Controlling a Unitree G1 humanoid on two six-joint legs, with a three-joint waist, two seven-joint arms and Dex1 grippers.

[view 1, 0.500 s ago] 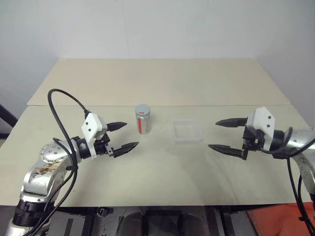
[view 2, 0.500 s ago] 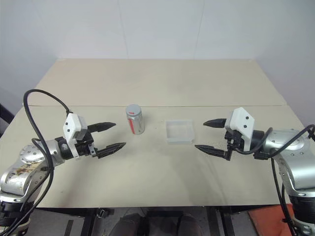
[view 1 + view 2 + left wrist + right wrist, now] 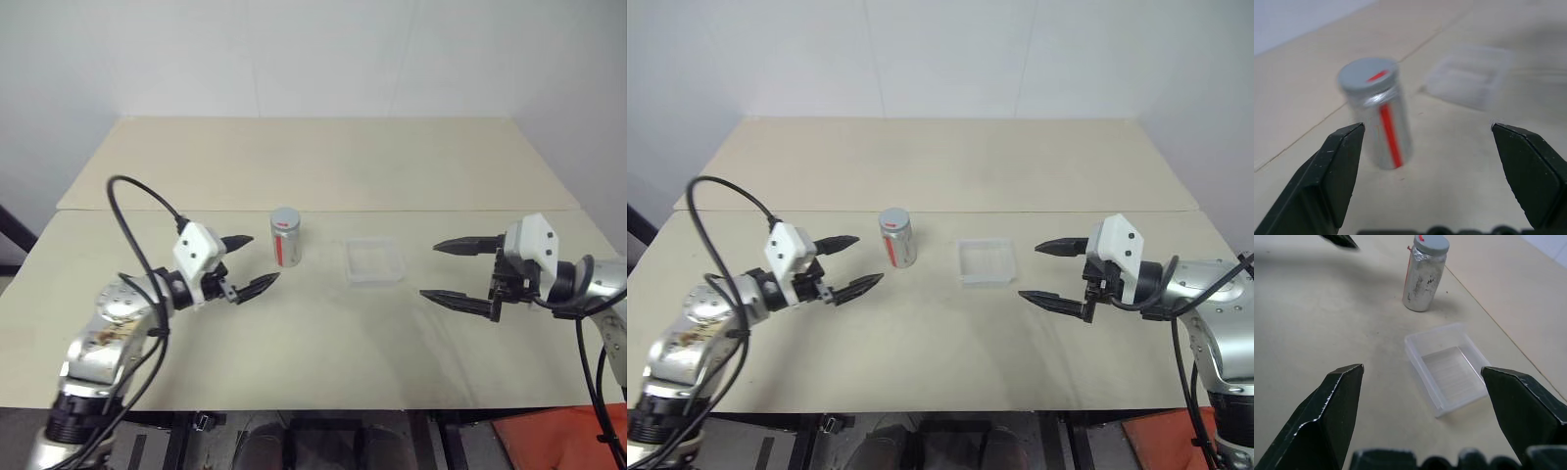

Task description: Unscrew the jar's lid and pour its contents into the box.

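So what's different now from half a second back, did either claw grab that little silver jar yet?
Not yet. The left claw has moved in toward the jar, open and not touching it. The right claw has shifted slightly away from the box, also open and empty. The jar stands upright with its lid on, and the box sits beside it, both where they were.

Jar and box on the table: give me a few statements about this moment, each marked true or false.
1. The jar stands upright with the lid on it. True.
2. The left gripper is shut on the jar. False: its fingers are open and apart from the jar.
3. The box lies between the jar and the right gripper. True.
4. The box holds the jar's contents. False: it looks empty.
5. The right gripper holds the lid. False: its fingers are open and hold nothing.
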